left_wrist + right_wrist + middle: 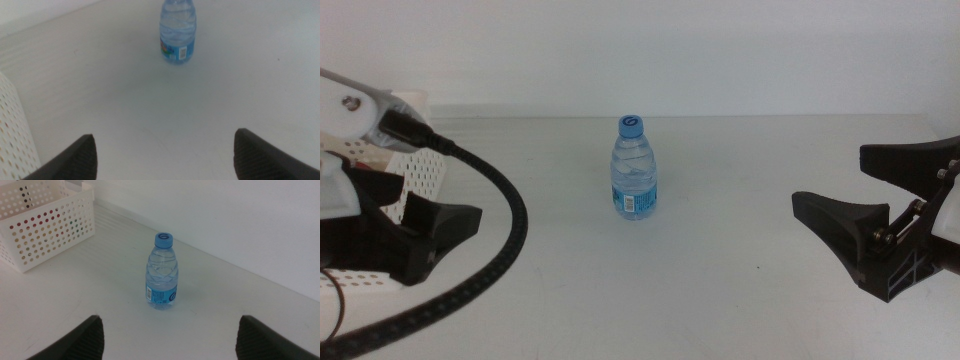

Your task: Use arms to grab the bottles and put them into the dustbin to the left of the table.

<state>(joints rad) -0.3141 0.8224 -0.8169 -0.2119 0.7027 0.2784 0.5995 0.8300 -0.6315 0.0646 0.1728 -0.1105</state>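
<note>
One water bottle (635, 168) upright, one dustbin (418, 176), left gripper (165, 152) spread, right gripper (167, 337) spread.

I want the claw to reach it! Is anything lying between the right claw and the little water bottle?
No. In the middle view only bare table lies between the open right gripper and the upright water bottle.
</note>
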